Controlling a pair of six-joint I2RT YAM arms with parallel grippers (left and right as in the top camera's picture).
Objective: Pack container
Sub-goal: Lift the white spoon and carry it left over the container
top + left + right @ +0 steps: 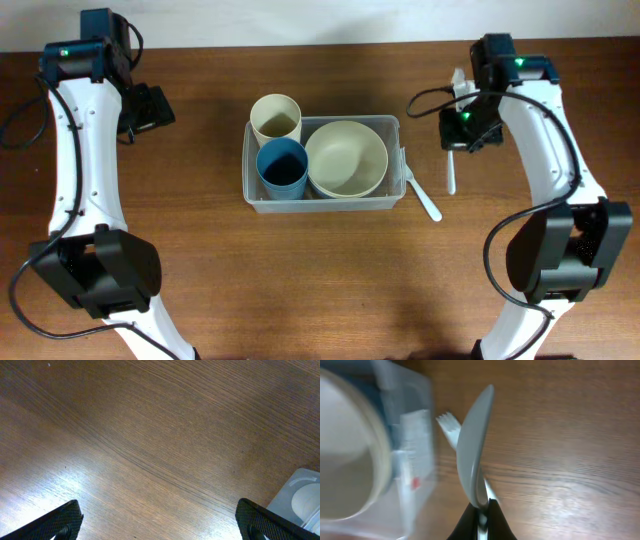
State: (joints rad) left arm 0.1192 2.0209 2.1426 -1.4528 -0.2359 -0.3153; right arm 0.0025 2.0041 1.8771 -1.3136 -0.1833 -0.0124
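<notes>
Surface: we see a brown wood-grain surface [200,280] carrying everything.
Container: the clear, rectangular plastic container with rounded corners [330,205] sits mid-surface between the two arms. Its wall with a label shows at the left of the right wrist view [415,435], and one corner at the lower right of the left wrist view [300,495].
Contents: a round cream bowl [346,158] fills the right half of the container. A blue cup [282,168] stands upright just beside it on the left.
Cream cup: a tall cream cup [276,118] stands upright at the back left corner, overlapping the rim. We cannot tell whether it is wholly inside.
Fork: a white plastic fork [424,198] lies on the surface just beside the container's right wall, between that wall and the right arm.
Right end effector: the right end effector [455,140] is closed on the handle of a pale grey-white plastic spoon [472,440]. The spoon is seen edge-on above the fork [449,427] and near the container's right side.
Left end effector: the left end effector [162,525] is spread wide and holds nothing. It hangs over bare wood well left of the container.
</notes>
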